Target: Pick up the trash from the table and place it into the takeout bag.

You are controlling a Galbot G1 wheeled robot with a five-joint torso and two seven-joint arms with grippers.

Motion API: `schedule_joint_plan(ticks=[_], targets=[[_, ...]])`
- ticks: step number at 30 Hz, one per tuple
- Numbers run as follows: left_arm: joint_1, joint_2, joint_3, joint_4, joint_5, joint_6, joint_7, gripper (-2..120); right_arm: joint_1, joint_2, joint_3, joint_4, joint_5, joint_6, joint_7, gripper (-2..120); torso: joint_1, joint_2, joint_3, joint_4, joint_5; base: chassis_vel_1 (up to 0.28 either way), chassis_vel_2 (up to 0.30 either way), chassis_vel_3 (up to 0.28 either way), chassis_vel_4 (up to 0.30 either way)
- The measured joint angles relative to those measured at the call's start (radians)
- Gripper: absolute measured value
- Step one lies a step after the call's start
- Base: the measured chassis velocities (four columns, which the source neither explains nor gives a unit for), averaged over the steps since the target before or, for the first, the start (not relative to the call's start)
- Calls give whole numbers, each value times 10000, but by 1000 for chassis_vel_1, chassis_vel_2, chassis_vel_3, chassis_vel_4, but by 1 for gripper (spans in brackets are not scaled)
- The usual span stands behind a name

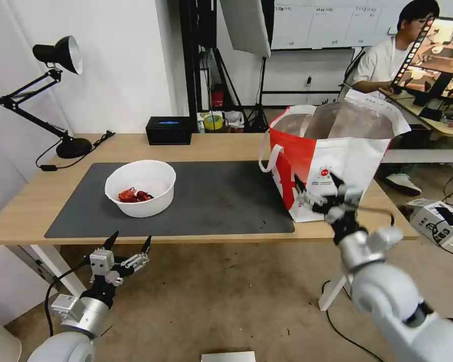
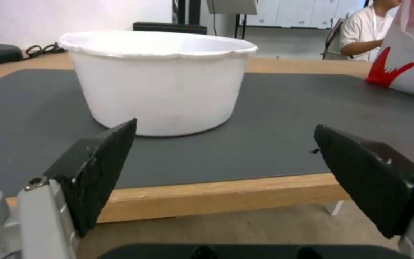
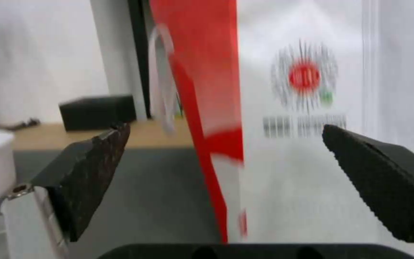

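1. My left pincer [image 1: 129, 243] gapes empty, lower left, below the surface [image 1: 30, 201] edge.
2. My right pincer [image 1: 315, 187] spread empty against takeout bag [image 1: 357, 156], right.
3. White bowl [image 1: 141, 187] sits left-centre on mat [image 1: 226, 201].

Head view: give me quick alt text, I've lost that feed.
A white bowl with red scraps sits on the dark grey mat of the table; the takeout bag stands open at the mat's right end. The left gripper hangs open below the table's near edge, and the right gripper is open against the bag's front.
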Motion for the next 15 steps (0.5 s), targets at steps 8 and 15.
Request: schedule_joint_plan(ticks=[8, 15], targets=[[-40, 2, -10, 71, -42, -61, 18, 100, -1507, 775, -187, -573, -1258, 661, 51, 100, 0, 0, 1, 0, 0, 0, 0, 0, 0], [-13, -19, 35, 71, -30, -62, 19, 100, -1592, 673, -255, -803, -1349, 913, 192, 100, 0, -1, 1, 2, -1, 0, 0, 0, 0]])
